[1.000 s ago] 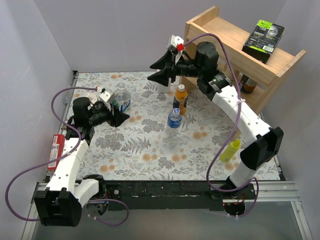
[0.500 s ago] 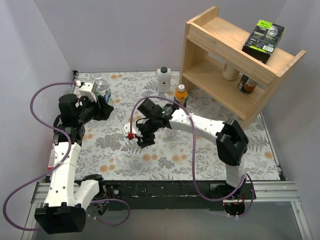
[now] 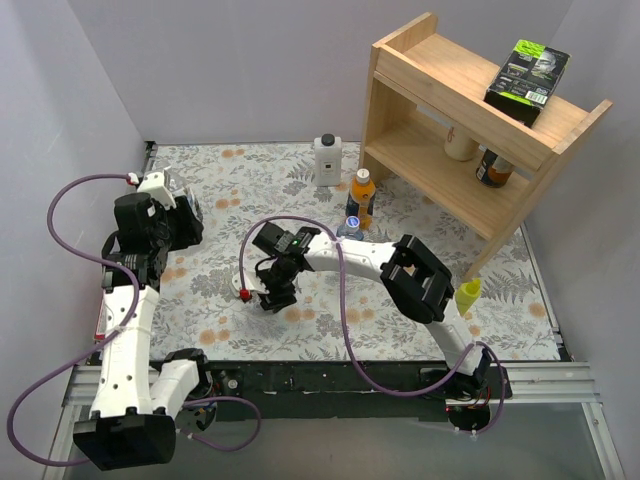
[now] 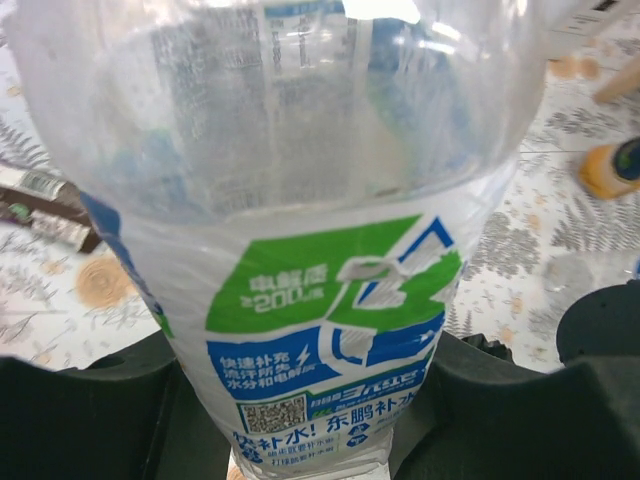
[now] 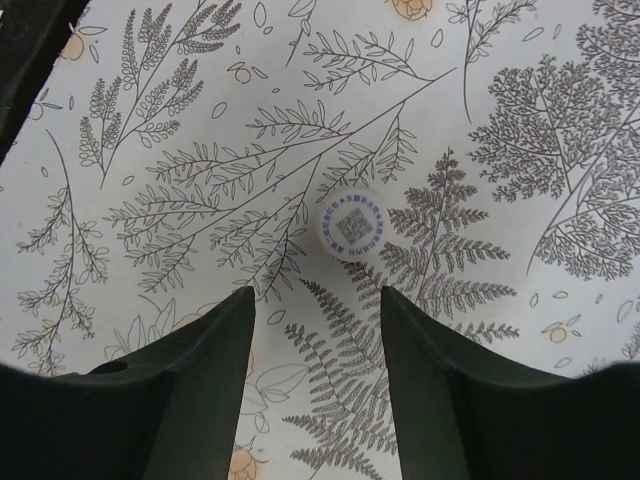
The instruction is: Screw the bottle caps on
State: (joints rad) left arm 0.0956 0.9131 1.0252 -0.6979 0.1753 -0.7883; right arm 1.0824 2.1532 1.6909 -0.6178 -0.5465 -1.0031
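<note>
LEFT: left fingers (image 4: 80,420) clenched around the clear bottle (image 4: 320,300), label in view | RIGHT: right fingers (image 5: 200,370) spread apart, whitish cap (image 5: 350,226) just beyond their tips on the worktop (image 5: 150,180), untouched

Floral mat (image 3: 220,300) covers the table. Wooden shelf (image 3: 440,60) stands far right: green-black box (image 3: 527,72) on its top, white cup (image 3: 460,146) and dark jar (image 3: 492,168) on the lower board. White square bottle (image 3: 327,160) upright, far centre. Yellow squeeze bottle (image 3: 466,298) near right.
</note>
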